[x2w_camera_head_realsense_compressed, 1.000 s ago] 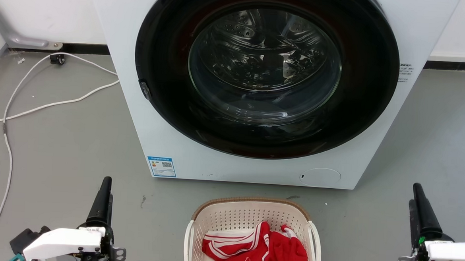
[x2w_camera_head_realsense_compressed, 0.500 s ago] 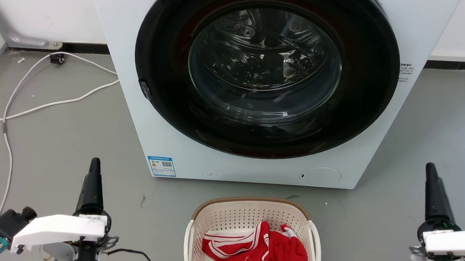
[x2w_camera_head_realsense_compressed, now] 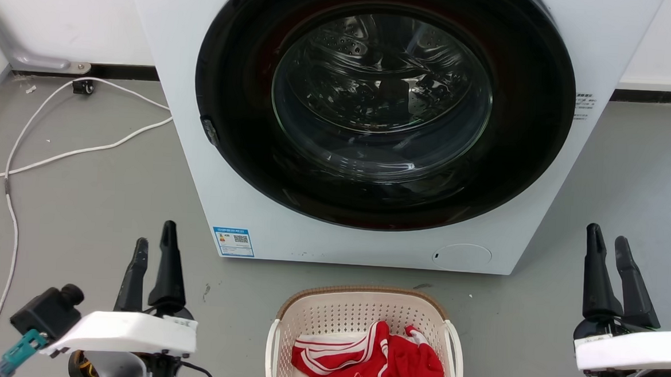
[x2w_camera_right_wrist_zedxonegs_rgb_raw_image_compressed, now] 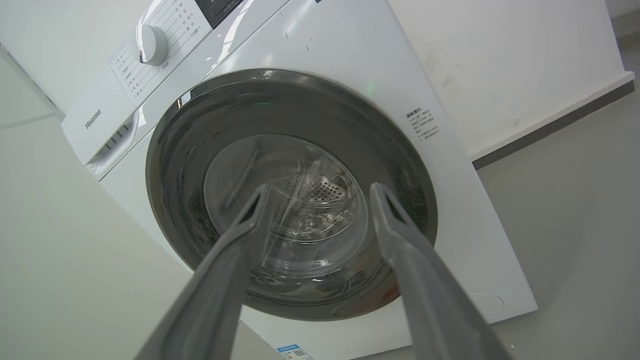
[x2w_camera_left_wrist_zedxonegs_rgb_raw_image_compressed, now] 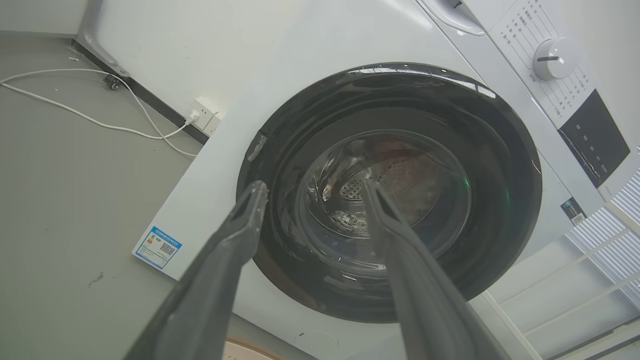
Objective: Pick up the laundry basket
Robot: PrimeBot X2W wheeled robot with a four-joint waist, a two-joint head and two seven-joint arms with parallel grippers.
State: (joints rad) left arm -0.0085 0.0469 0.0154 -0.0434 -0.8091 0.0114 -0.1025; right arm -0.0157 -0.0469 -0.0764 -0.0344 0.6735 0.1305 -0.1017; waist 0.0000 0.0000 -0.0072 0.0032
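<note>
Between the parted, empty left fingers (x2w_camera_head_realsense_compressed: 168, 266) and right fingers (x2w_camera_head_realsense_compressed: 594, 277), the laundry basket (x2w_camera_head_realsense_compressed: 357, 316) looks light, stiff; grip its handles (x2w_camera_head_realsense_compressed: 271, 346).

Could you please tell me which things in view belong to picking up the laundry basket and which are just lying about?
For the job:
laundry basket, in front of the washing machine
left gripper, open
right gripper, open

Just lying about:
washing machine
white cable
red garment, lying inside the basket
</note>
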